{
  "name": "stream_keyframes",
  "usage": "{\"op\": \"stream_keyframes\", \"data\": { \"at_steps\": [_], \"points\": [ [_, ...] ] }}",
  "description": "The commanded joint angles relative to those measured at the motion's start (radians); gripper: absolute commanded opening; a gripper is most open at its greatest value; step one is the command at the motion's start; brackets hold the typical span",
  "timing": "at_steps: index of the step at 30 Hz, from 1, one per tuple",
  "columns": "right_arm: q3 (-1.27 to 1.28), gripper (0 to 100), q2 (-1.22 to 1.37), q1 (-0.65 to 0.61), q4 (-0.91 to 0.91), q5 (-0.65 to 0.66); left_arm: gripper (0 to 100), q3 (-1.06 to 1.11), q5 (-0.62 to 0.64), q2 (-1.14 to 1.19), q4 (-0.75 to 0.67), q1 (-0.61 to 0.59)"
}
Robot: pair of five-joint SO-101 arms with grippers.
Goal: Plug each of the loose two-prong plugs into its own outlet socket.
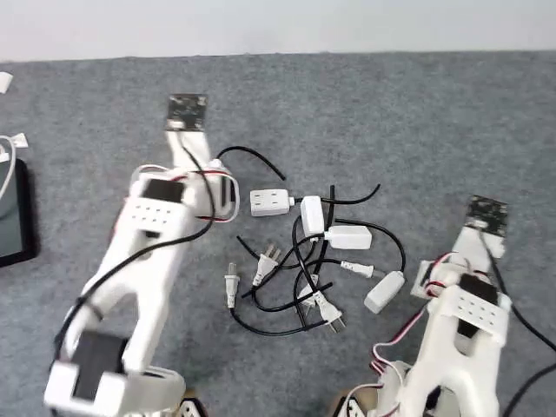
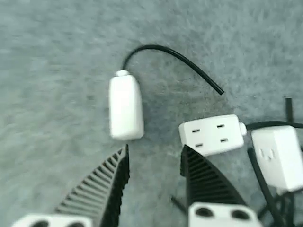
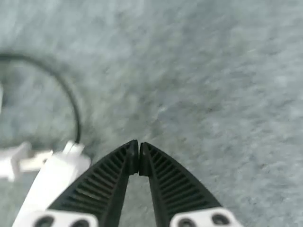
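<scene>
The left gripper [image 2: 155, 152] is hovering over the grey carpet [image 2: 57, 56] with its two fingers spread apart and gripping nothing; just past the tips an oblong white socket [image 2: 125, 109] is lying flat, a black cord [image 2: 175, 56] curling off its far end; beside it a slotted socket block [image 2: 213, 135] is lying face up, showing four slots, and a third white block [image 2: 279, 153] is sitting just beside that. The right gripper [image 3: 138, 150] is hanging over bare carpet with its two fingers pressed together on nothing; a white socket body [image 3: 52, 182] is lying near it. In the high view, four white socket pieces are lying between the two arms; five loose plugs are lying unplugged among tangled cords [image 1: 295, 278]: a first plug [image 1: 231, 285], a second plug, a third plug, a fourth plug [image 1: 265, 259] and a fifth plug, each well apart from the sockets' slots.
</scene>
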Motion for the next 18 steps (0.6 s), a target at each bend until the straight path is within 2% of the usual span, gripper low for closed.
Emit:
{"op": "stream_keyframes", "data": {
  "at_steps": [1, 3, 7, 18],
  "points": [
    [-0.064, 0.9, 0.007, 0.07, -0.051, -0.029, 12, -0.061, 0.008, 0.166, -0.216, 0.005],
    [-0.063, 0.9, 0.007, 0.074, -0.054, -0.052, 9, -0.061, 0.003, 0.23, -0.279, 0.002],
    [-0.057, 0.9, 0.007, 0.058, -0.061, -0.052, 1, -0.117, 0.002, 0.285, -0.293, -0.009],
    [-0.052, 0.9, 0.007, 0.03, -0.054, -0.052, 1, -0.143, 0.002, 0.328, -0.293, -0.193]
  ]
}}
